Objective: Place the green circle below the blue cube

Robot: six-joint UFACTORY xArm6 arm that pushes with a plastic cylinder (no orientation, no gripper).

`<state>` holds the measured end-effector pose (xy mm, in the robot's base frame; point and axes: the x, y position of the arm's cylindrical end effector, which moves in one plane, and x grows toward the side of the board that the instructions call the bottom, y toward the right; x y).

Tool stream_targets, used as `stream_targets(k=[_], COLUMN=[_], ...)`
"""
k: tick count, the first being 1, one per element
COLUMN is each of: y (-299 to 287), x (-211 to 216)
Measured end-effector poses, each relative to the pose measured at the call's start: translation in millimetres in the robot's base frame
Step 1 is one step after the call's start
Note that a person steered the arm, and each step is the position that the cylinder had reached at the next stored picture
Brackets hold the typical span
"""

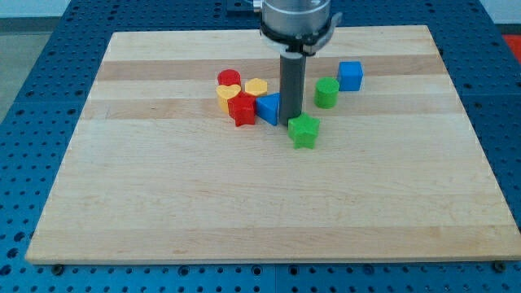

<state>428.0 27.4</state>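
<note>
The green circle (327,92) is a short cylinder standing just left of and slightly below the blue cube (351,75), near the view's top right of centre. My tip (291,123) rests on the board between a blue block (268,108) on its left and a green star-shaped block (304,130) at its lower right. The tip is about 45 px left of and below the green circle, not touching it.
A cluster sits left of the rod: a red cylinder (229,79), a yellow block (256,86), a yellow heart-like block (227,94) and a red star-like block (242,109). The wooden board (260,212) lies on a blue perforated table.
</note>
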Motion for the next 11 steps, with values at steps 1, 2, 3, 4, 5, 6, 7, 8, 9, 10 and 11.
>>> stream_targets(k=[1, 2, 3, 4, 5, 6, 7, 8, 9, 10, 11], y=[-0.4, -12.9, -36.0, -47.4, -47.4, -41.0, -29.0, -8.6, 9.8, 25.4, 52.3], x=[19.5, 20.7, 20.7, 20.7, 16.3, 3.9, -10.3, -23.1, -45.8, -73.2, -75.9])
